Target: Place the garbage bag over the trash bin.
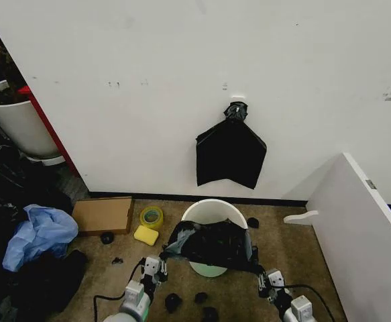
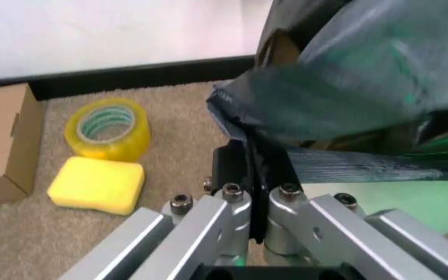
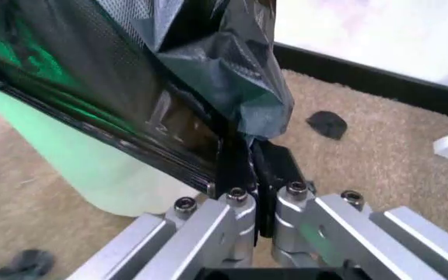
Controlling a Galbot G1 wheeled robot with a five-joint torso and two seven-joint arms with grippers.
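The cream-white trash bin (image 1: pixel 213 212) stands on the carpet near the wall. The glossy black garbage bag (image 1: pixel 212 243) is stretched across its near rim, held taut between both grippers. My left gripper (image 1: pixel 160 263) is shut on the bag's left edge; the left wrist view shows its fingers (image 2: pixel 244 175) pinching the film of the garbage bag (image 2: pixel 340 93). My right gripper (image 1: pixel 262 274) is shut on the right edge; its fingers (image 3: pixel 267 169) clamp the garbage bag (image 3: pixel 170 76) beside the trash bin's wall (image 3: pixel 76 169).
A flat black bundle (image 1: pixel 231 153) hangs on the wall above the bin. Cardboard box (image 1: pixel 102 215), yellow tape roll (image 1: pixel 151 217), yellow sponge (image 1: pixel 146 235) and pale blue bag (image 1: pixel 41 233) lie left. A white panel (image 1: pixel 363 235) stands right. Small black scraps (image 1: pixel 202 297) dot the carpet.
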